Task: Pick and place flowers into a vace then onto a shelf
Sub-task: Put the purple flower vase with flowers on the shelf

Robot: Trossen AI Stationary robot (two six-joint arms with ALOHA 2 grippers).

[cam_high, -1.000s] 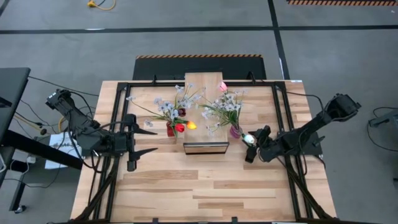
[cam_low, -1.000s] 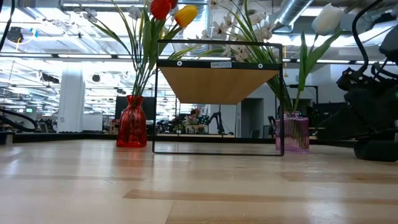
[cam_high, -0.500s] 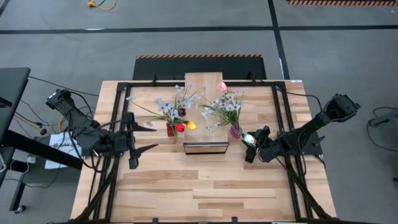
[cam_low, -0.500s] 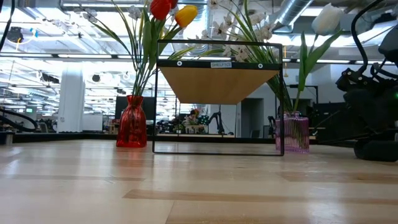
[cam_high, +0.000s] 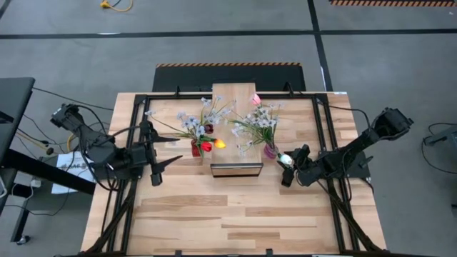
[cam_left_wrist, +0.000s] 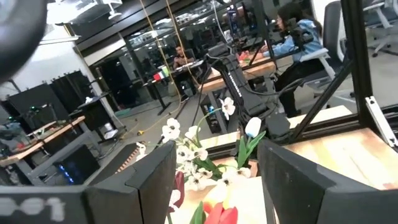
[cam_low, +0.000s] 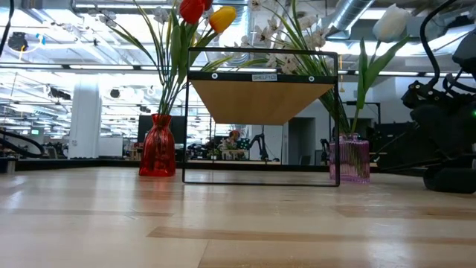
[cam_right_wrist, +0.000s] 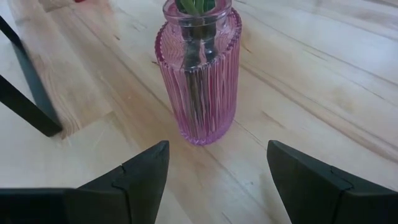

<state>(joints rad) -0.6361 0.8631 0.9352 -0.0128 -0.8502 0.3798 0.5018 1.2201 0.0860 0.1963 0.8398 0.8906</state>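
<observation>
A red vase (cam_high: 196, 149) with a red and a yellow tulip and pale blossom sprays (cam_high: 191, 123) stands on the table left of the shelf (cam_high: 235, 96). A pink ribbed vase (cam_right_wrist: 200, 68) with more flowers (cam_high: 258, 120) and a white tulip (cam_high: 285, 158) stands to the shelf's right. My left gripper (cam_high: 171, 151) hovers open and level, left of the red vase, pointing at its flowers (cam_left_wrist: 186, 152). My right gripper (cam_right_wrist: 217, 149) is open and low, just short of the pink vase's foot, with a finger toward each side of it.
The shelf's black frame (cam_low: 260, 182) stands between the two vases, and one of its legs (cam_right_wrist: 25, 93) is close to my right gripper. The near half of the tabletop (cam_high: 235, 214) is bare wood. A black frame (cam_high: 128, 135) runs along the table's sides.
My left gripper has swung a little toward the table's far edge and turned more toward the red vase's flowers, its fingers staying open. The right arm, the vases and the flowers have kept still.
</observation>
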